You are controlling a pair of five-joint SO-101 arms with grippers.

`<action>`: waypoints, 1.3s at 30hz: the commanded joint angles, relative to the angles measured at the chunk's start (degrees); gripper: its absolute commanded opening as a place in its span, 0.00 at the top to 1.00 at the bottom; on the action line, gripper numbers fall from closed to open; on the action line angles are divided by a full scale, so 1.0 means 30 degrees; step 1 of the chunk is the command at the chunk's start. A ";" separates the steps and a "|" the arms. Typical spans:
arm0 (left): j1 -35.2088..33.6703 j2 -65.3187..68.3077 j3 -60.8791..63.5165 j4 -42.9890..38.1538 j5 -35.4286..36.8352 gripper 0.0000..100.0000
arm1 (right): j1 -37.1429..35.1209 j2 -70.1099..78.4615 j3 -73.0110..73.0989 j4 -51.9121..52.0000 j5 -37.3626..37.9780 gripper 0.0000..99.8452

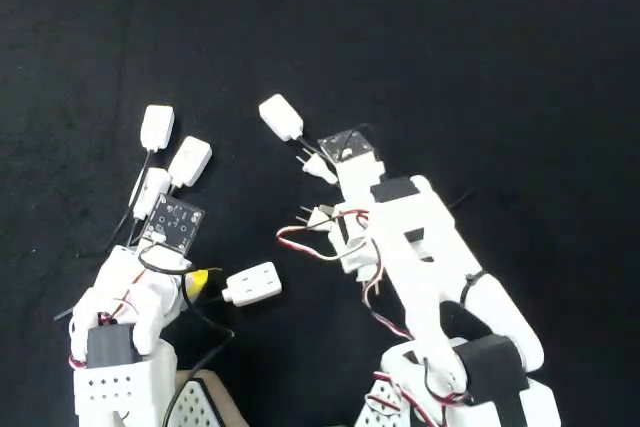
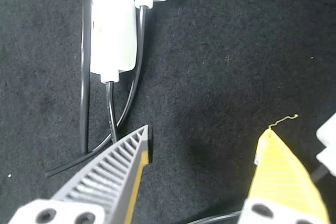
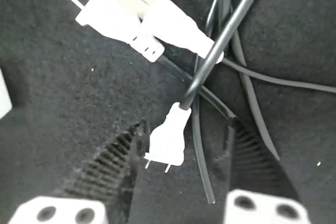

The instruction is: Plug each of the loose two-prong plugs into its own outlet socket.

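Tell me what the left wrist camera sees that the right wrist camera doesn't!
Left wrist camera's own: two white outlet sockets on black cords, and the left claw with one grey finger and one yellow finger.
Right wrist camera's own: a small two-prong plug lying between the dark fingers of the right claw, and two bigger plugs farther off beside tangled cords.
Shared: the black table, cords, and an open claw.

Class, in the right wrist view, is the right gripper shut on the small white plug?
No, the right gripper is open, and the small white plug lies on the black cloth between its fingers.
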 commanded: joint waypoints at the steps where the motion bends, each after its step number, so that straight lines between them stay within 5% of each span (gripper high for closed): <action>1: 0.0249 -0.0029 -0.0132 0.0147 -0.0205 0.68 | -0.0234 -0.0806 -0.0308 0.1553 0.0234 0.76; 9: 0.0249 -0.0029 -0.0132 0.0147 -0.0205 0.68 | -0.0234 -0.3473 0.0952 0.3253 0.1465 0.76; 15: 0.0249 -0.0029 -0.0132 0.0147 -0.0205 0.68 | -0.0234 -0.3678 0.2212 0.1436 0.1407 0.92; 39: 0.0249 -0.0029 -0.0132 0.0147 -0.0205 0.68 | -0.0234 -0.3678 0.2564 -0.0205 -0.1758 0.88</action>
